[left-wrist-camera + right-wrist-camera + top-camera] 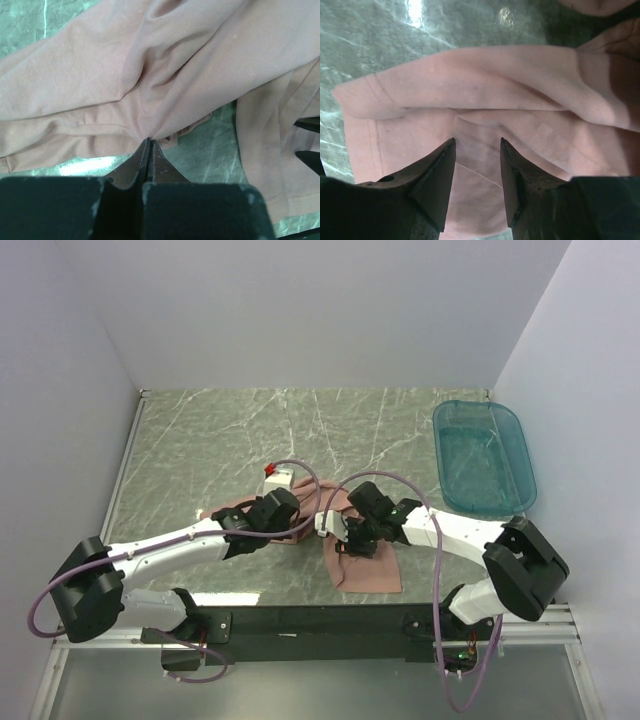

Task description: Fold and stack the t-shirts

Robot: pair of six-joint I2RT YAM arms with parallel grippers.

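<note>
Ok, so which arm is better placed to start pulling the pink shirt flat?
Left, probably. The left gripper is shut on a pinch of the t-shirt, while the right gripper hangs open above it, holding nothing.

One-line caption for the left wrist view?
Left gripper shut on a pinch of the dusty-pink t-shirt, bunched over the green marble table.
</note>
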